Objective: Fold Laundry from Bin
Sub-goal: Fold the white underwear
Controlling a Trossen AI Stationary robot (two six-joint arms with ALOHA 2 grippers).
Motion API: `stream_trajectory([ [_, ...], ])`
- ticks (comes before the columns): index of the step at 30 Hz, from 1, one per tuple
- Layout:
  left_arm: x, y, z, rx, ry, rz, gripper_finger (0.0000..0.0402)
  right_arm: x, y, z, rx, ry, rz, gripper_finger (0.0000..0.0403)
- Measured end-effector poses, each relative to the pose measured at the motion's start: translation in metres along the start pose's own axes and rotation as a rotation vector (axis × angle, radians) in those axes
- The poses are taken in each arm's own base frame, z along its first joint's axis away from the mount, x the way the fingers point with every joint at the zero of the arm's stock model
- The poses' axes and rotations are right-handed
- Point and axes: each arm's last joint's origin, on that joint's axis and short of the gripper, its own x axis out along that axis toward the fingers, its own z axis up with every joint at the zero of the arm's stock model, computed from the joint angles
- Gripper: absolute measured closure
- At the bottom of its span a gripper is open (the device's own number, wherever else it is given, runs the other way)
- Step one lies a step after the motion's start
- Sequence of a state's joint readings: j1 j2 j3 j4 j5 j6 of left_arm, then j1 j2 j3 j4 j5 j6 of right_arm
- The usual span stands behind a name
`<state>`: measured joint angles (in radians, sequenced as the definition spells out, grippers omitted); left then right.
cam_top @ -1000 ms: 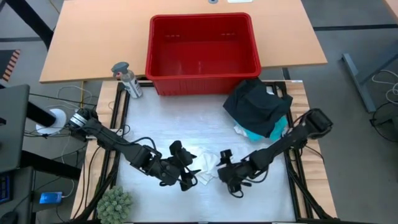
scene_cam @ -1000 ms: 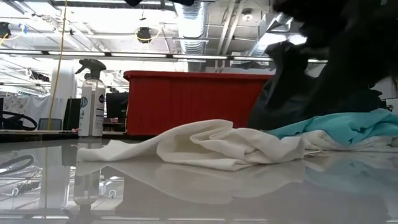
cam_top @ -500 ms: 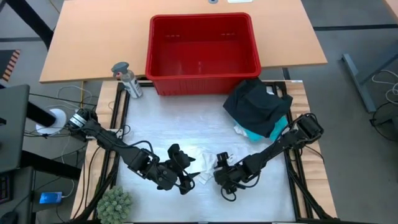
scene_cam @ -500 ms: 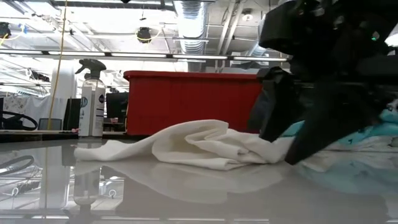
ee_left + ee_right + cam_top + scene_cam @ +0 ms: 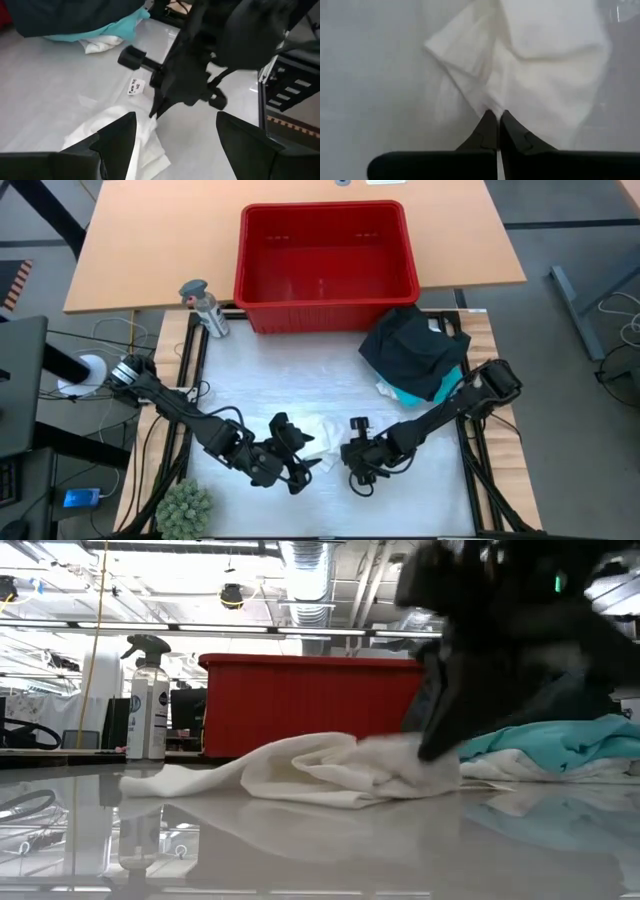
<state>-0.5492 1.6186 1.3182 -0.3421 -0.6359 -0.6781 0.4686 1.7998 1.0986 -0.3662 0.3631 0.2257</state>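
Right gripper [image 5: 496, 119] pinches the white cloth's [image 5: 540, 60] edge at three o'clock; left gripper [image 5: 175, 135] gapes wide, empty, beside it.

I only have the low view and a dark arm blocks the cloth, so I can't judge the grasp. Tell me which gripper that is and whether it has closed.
Observer: It is the right gripper, shut on the white cloth, pinching a fold at its edge.
Operator: Report the left gripper.
Observer: The left gripper is open, hovering over the cloth's opposite side, holding nothing.
Operator: Check the bin.
Observer: From above, the red bin looks empty; the dark and turquoise laundry pile sits on the table beside it.
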Motion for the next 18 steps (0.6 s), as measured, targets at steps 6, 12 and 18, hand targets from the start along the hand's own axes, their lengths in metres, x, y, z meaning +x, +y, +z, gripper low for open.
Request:
stream_trajectory([
  [6,-0.01,-0.002,0.006,-0.024,-0.03,-0.033,0.0139,-0.057,-0.019,0.042,0.204,-0.114,0.082,0.0379],
  [12,-0.019,-0.005,0.007,-0.024,-0.042,-0.05,0.0139,-0.09,-0.062,0.062,0.605,-0.246,0.197,0.0379],
  [18,-0.028,-0.007,0.001,0.03,-0.051,0.001,0.0139,-0.112,-0.094,0.071,0.752,-0.388,0.219,0.0379],
])
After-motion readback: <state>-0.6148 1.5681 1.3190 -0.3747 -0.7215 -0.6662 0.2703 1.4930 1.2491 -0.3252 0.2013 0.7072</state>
